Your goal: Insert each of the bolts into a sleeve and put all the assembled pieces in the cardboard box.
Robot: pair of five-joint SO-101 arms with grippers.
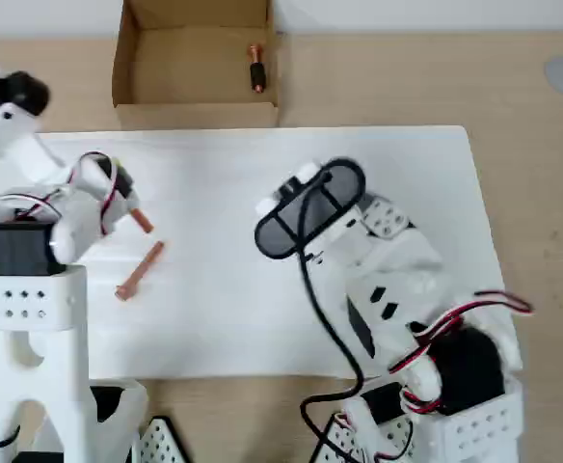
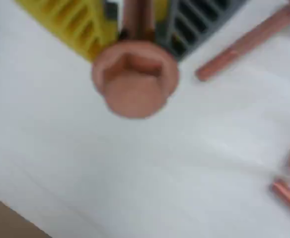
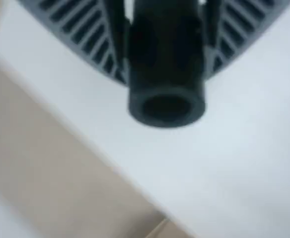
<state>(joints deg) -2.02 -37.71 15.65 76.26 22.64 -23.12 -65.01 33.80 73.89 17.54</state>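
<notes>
Bolt: copper-coloured, broad flanged head, shank clenched tight between left jaws. Sleeve: black hollow tube, gripped between right jaws, bore visible.

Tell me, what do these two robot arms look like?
The left arm and right arm are blocky white plastic shells around black motors, on white bases dotted with holes. Red, white and black wires loop between joints. The left arm's fingers are ribbed, one yellow, one grey; the right arm's fingers are ribbed dark grey. A black cable runs along the right arm.
</notes>
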